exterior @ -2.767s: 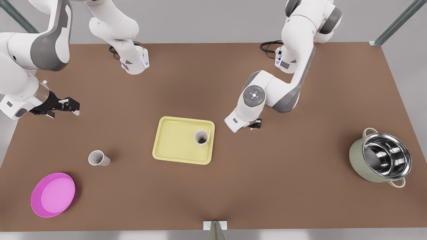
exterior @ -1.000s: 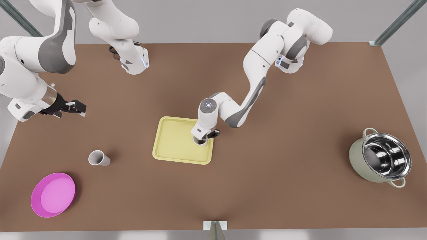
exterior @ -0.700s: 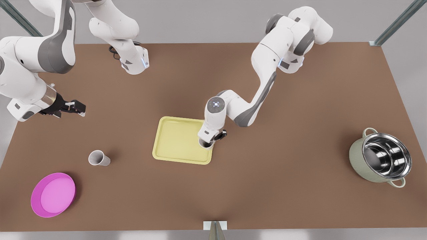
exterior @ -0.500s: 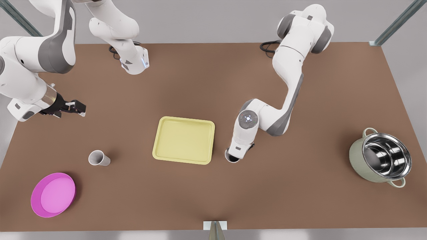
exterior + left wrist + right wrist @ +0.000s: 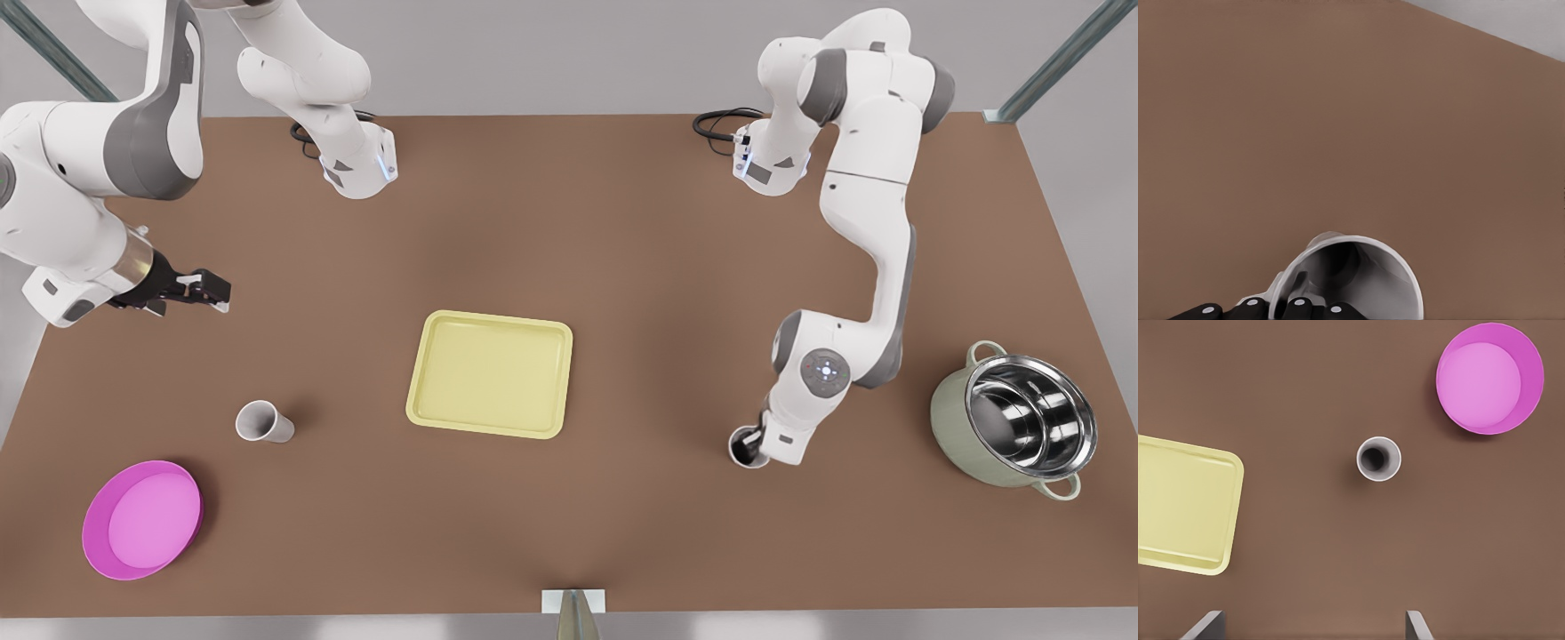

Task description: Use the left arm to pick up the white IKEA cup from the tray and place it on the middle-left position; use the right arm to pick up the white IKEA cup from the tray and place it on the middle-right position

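The left arm (image 5: 876, 231), on the front view's right, reaches out from its base over the tabletop with its elbow folded and its wrist turned downward, and the left gripper (image 5: 757, 442) sits low with its fingers (image 5: 1298, 309) clamped on the rim of a white cup (image 5: 743, 447). The right arm (image 5: 62, 196), on the front view's left, waits raised with its forearm pointing toward the middle. The right gripper (image 5: 203, 289) hangs above the tabletop, its fingertips (image 5: 1205, 625) spread wide apart and holding nothing.
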Controlling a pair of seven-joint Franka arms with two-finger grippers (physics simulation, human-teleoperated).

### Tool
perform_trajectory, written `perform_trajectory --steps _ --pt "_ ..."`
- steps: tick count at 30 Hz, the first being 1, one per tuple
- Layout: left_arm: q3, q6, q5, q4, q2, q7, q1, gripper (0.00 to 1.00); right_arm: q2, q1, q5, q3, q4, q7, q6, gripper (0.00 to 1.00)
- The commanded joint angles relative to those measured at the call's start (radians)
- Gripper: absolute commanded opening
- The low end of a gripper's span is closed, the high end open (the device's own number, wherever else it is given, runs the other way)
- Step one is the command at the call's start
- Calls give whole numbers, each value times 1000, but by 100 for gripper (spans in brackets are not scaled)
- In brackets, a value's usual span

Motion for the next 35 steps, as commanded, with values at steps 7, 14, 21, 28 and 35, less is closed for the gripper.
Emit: perform_trajectory --steps 7,14,21,28,35 --pt "0 123 -17 9 30 355 9 85 10 2 -1 6 1 1 1 100" --pt "0 111 -11 7 21 361 15 100 10 2 1 6 1 1 1 100" --pt "-17 -778 -17 213 -333 551 -19 100 10 2 -1 6 1 1 1 100" --pt "-9 -599 -109 44 -452 745 134 100 10 2 -1 6 1 1 1 100" --pt "-9 -599 -109 44 -446 751 130 100 10 2 -1 6 1 1 1 100"
